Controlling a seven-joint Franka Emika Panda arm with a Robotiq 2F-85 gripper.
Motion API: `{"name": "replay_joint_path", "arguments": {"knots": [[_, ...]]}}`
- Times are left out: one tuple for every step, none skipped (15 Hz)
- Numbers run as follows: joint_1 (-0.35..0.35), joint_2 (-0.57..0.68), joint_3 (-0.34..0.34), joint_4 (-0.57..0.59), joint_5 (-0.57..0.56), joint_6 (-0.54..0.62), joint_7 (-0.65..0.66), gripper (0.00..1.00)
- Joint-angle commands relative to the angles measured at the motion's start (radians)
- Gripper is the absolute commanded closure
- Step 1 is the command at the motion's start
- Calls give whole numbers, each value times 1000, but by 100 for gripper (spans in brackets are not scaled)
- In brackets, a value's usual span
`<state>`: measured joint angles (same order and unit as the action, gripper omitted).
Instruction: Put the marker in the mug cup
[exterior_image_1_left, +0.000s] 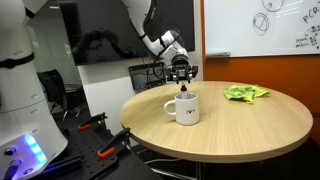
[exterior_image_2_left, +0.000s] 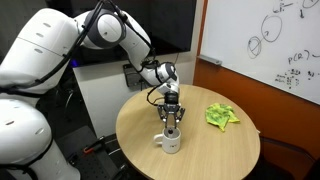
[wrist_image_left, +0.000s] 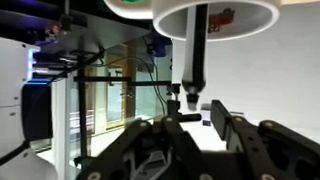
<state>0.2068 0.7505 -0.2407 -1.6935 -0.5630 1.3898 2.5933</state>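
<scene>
A white mug (exterior_image_1_left: 183, 108) stands on the round wooden table (exterior_image_1_left: 250, 125); it also shows in the other exterior view (exterior_image_2_left: 170, 141) and at the top of the wrist view (wrist_image_left: 215, 18). A dark marker (wrist_image_left: 195, 55) stands in the mug with its upper end sticking out (exterior_image_1_left: 185, 90) (exterior_image_2_left: 172, 123). My gripper (exterior_image_1_left: 182, 76) (exterior_image_2_left: 172, 110) hangs straight above the mug, pointing mostly sideways. In the wrist view its fingers (wrist_image_left: 197, 112) are spread wider than the marker's end, which sits at fingertip level without visible contact.
A crumpled yellow-green cloth (exterior_image_1_left: 245, 93) (exterior_image_2_left: 221, 116) lies on the far side of the table. A whiteboard (exterior_image_2_left: 285, 50) hangs on the wall behind. Chairs and a tool cart with orange-handled tools (exterior_image_1_left: 105, 145) stand beside the table.
</scene>
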Motion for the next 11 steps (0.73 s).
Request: {"name": "replay_joint_path", "arguments": {"knots": [[-20, 5, 36, 39, -23, -53, -1, 26], [-21, -16, 44, 27, -16, -56, -8, 19], [-16, -47, 52, 7, -17, -61, -11, 10], [-14, -77, 62, -12, -9, -66, 0, 4], [-12, -107, 73, -27, -8, -72, 9, 0], [-15, -135, 87, -38, -2, -83, 2, 0], [-15, -160, 100, -47, 4, -102, -1, 0], [-19, -187, 115, -60, 8, -109, -12, 0], [-20, -214, 129, -78, 5, -104, -11, 0], [-23, -235, 142, -95, -2, -95, -23, 0], [-28, -251, 153, -106, 4, -78, -22, 0]]}}
